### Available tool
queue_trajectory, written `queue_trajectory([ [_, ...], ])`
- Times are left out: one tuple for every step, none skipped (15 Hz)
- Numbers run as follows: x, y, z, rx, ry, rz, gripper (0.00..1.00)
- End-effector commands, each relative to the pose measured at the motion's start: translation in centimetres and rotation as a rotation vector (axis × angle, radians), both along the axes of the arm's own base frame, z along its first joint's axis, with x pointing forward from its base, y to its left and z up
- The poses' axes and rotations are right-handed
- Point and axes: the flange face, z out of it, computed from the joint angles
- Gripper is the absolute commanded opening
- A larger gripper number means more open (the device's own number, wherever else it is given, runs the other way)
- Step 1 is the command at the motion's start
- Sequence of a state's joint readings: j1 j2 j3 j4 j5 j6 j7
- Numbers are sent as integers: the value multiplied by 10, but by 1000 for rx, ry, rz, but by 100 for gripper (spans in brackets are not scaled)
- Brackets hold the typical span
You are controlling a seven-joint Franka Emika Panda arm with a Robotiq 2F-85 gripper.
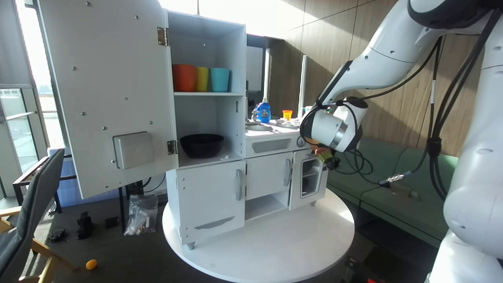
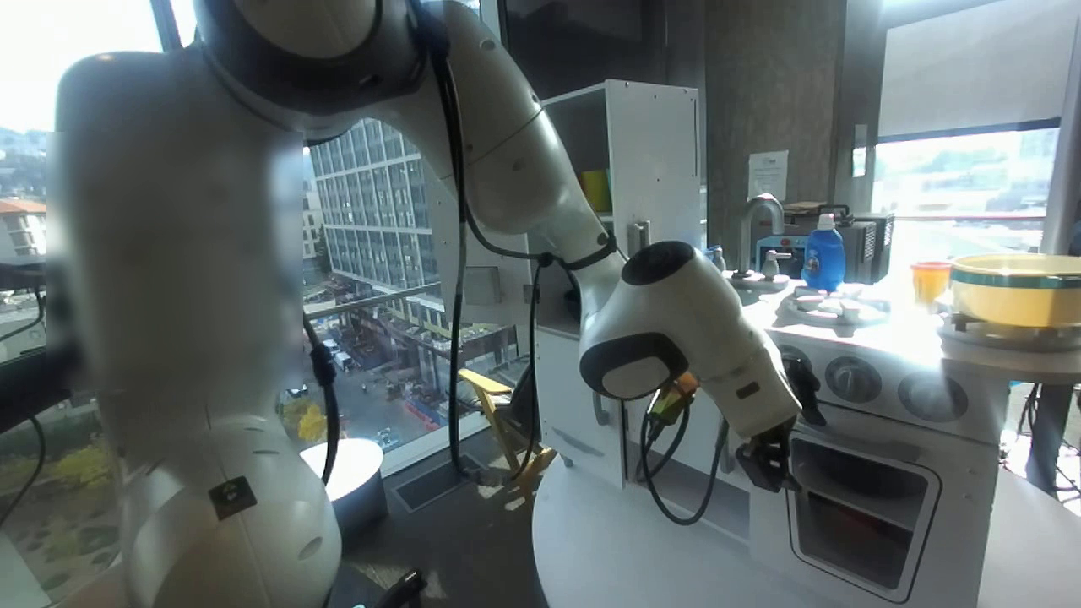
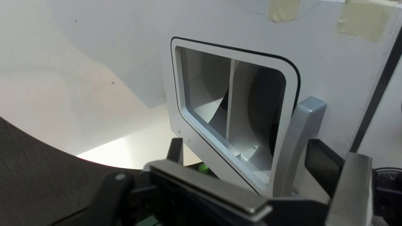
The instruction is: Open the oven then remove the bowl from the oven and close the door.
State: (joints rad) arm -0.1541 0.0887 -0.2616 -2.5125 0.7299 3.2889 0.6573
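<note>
The oven (image 2: pixel 878 583) is the white section with knobs above. It shows in both exterior views (image 1: pixel 309 197) and the wrist view. Its door (image 3: pixel 229 51) with the window looks shut in all views. The grey door handle (image 3: pixel 301 135) lies between my spread fingers in the wrist view picture; its end is hidden by the gripper. My gripper (image 3: pixel 248 153) is open and holds nothing. In an exterior view the gripper (image 2: pixel 792 435) is at the oven's upper front edge, by the handle. Dark shapes show through the window; I cannot tell if one is the bowl.
The tall cabinet door (image 1: pixel 114 90) stands open. A black dish (image 1: pixel 202 144) and several colored cups (image 1: pixel 184 78) are on its shelves. A blue bottle (image 2: pixel 824 257), an orange cup (image 2: pixel 931 281) and a yellow pot (image 2: pixel 1013 295) stand on the stove top.
</note>
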Motion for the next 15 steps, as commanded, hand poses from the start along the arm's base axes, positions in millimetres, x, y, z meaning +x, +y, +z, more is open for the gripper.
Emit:
queue_trajectory([
  [16, -17, -17, -34, 10, -45, 100],
  [18, -19, -22, -40, 17, -47, 100],
  [21, -20, -24, -47, 19, -44, 100],
  [23, -21, -26, -52, 22, -42, 100],
  [22, -22, -24, -57, 22, -39, 100],
  [22, -24, -21, -58, 20, -34, 100],
  [17, -29, -15, -65, 23, -22, 100],
  [13, -32, -14, -75, 28, -18, 100],
  [7, -39, -12, -90, 38, -10, 100],
  [2, -46, -10, -99, 47, -11, 100],
  [-5, -54, -9, -108, 69, 11, 100],
  [-8, -58, -8, -121, 82, 27, 100],
  [-11, -63, -6, -130, 98, 48, 100],
  [-13, -67, -5, -140, 105, 54, 100],
  [-16, -73, -3, -148, 112, 59, 100],
])
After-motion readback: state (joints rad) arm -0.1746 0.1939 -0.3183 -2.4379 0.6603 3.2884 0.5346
